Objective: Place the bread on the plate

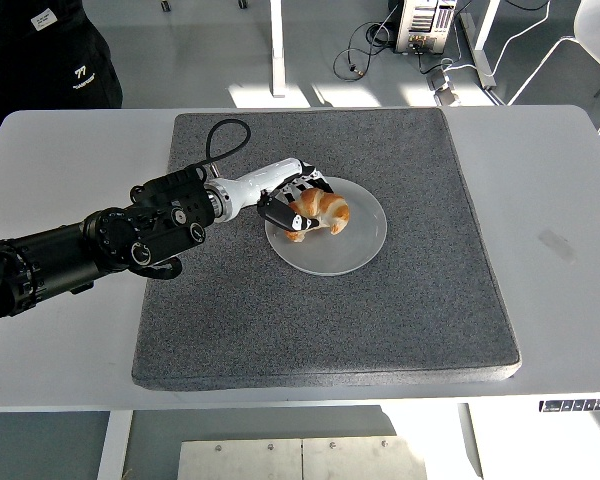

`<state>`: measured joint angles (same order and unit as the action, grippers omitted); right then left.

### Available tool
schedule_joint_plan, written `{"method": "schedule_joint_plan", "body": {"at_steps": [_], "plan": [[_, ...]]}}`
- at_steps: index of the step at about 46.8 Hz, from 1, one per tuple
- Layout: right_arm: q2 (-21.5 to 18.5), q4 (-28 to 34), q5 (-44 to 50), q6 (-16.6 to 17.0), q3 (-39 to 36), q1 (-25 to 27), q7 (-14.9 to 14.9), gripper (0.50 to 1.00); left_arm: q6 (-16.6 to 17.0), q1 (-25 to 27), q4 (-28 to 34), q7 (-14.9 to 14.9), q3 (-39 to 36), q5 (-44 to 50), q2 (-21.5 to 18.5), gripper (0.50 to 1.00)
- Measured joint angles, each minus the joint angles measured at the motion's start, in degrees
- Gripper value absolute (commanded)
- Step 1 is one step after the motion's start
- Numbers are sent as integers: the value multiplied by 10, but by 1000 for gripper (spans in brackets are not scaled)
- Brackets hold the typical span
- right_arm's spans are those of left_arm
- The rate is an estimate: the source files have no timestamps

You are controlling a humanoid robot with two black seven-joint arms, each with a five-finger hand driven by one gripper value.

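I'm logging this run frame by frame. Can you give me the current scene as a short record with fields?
bread: croissant, over the plate's left part
plate: clear round plate, on the grey mat
left robot hand, fingers curled around the bread
right robot hand: not in view
table: white, mat in its middle
person: dark clothing at top left

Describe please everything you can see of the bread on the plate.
The bread is a small croissant-like piece, golden brown with a darker glossy crust and a curved shape. It lies on the left part of the round translucent plate, which sits on the grey mat. The left hand has its black-tipped fingers closed around the bread's left side. Its underside is hidden.
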<state>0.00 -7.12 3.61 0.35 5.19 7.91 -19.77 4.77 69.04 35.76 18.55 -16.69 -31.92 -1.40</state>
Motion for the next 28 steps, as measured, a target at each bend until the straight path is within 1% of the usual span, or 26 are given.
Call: {"method": "schedule_joint_plan", "body": {"at_steps": [6,9,14,19,22,28], "plan": [[0,0,0,0,0,0,0,1000,16,0,0,0,0,-1,0,658],[0,0,0,0,0,0,0,1000,25,0,0,1,2,-1,0,735],[0,0,0,0,0,0,0,1000,31,0,0,3,5,0,0,822],[0,0,0,0,0,0,0,1000,36,0,1,4,7,1,0,870],[0,0,0,0,0,0,0,1000,36,1,1,4,8,2,3,883],[0,0,0,0,0,0,0,1000,37,2,2,5,9,3,6,887]]}}
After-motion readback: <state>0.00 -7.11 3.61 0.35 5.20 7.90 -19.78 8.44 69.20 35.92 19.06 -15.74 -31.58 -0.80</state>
